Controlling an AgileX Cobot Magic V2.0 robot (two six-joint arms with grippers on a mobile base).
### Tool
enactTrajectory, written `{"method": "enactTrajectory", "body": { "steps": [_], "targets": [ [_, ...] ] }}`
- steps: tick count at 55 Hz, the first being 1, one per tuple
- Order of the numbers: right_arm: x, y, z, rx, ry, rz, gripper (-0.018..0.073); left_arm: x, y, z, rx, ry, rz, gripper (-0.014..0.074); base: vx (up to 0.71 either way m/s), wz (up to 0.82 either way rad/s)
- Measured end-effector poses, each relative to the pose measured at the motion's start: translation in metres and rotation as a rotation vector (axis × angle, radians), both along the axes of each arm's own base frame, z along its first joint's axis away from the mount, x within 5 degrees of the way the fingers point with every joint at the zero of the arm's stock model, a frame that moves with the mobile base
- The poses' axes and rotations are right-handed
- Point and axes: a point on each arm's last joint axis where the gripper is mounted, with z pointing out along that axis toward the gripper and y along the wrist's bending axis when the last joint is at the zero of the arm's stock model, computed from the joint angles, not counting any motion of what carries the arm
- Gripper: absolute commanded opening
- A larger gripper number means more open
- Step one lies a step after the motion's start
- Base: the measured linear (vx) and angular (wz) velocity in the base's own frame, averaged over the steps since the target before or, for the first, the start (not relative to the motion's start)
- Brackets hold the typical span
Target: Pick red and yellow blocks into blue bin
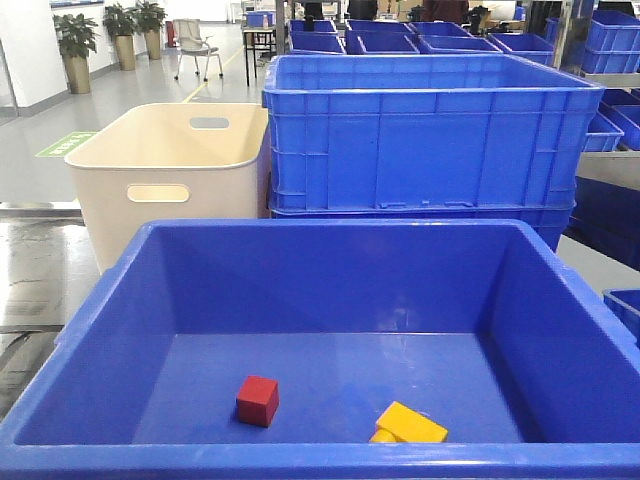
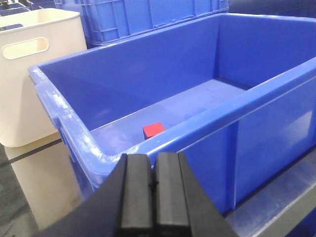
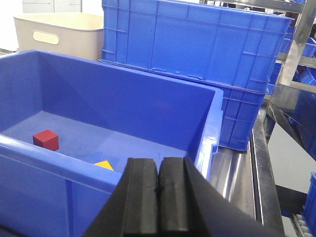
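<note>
Blue bin (image 1: pixel 110 300) fills the front view, its thick rim nearest the camera. Both task pieces lie on its floor.

Red cube (image 1: pixel 258 400): flat on the floor, left of centre, toward the near wall. Clear of every wall.

Yellow brick (image 1: pixel 408 423): also on the floor, right of the cube and apart from it, close to the near wall. Near rim cuts off its lower edge in the front view; studs not made out from here. Right wrist view shows only a yellow corner of it above the rim.

Left claw (image 2: pixel 152 190): pads pressed together, nothing between them. Sits outside the bin, below the rim at the near left corner.

Right claw (image 3: pixel 159 190): pads together too, empty. Also outside, in front of the near wall toward the right end.

Cream tub (image 1: pixel 165 165) and ribbed crate (image 1: pixel 430 135) stand behind the bin; no block visible in either, though the crate's inside is hidden.

Judgement: task looks complete. No red or yellow piece seen on the steel bench (image 3: pixel 242 168) or elsewhere outside. Nothing left to pick, as far as these views reach.
</note>
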Motion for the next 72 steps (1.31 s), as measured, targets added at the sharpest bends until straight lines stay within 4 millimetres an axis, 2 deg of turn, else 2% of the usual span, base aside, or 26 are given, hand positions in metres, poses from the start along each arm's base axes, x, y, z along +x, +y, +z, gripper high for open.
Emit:
{"method": "enactTrajectory", "body": {
  "steps": [19, 25, 29, 33, 42, 48, 52, 72],
  "targets": [
    [0.0, 0.0, 0.0, -0.001, 0.0, 0.0, -0.001, -0.001, 0.0, 0.0, 0.0, -0.001, -0.001, 0.0001, 0.0, 0.0],
    [0.0, 0.0, 0.0, -0.001, 0.0, 0.0, -0.001, -0.001, 0.005, -0.003, 0.051, -0.043, 0.035, 0.0001, 0.0, 0.0],
    [0.0, 0.0, 0.0, -0.001, 0.0, 0.0, -0.001, -0.004, 0.012, -0.014, 0.068, -0.076, 0.108, 0.0001, 0.0, 0.0],
    [0.0, 0.0, 0.0, -0.001, 0.0, 0.0, -0.001, -0.006, 0.019, -0.034, 0.04, -0.093, 0.2, 0.0001, 0.0, 0.0],
    [0.0, 0.0, 0.0, -0.001, 0.0, 0.0, -0.001, -0.011, 0.03, -0.093, -0.065, -0.127, 0.352, 0.0002, 0.0, 0.0],
    [0.0, 0.0, 0.0, -0.001, 0.0, 0.0, -0.001, -0.008, 0.032, -0.123, -0.091, -0.144, 0.396, 0.0002, 0.0, 0.0],
    [0.0, 0.0, 0.0, -0.001, 0.001, -0.001, -0.001, -0.007, 0.033, -0.127, -0.095, -0.146, 0.404, 0.0002, 0.0, 0.0],
    [0.0, 0.0, 0.0, -0.001, 0.001, -0.001, -0.001, -0.007, 0.033, -0.126, -0.105, -0.167, 0.406, 0.0002, 0.0, 0.0]
  ]
}}
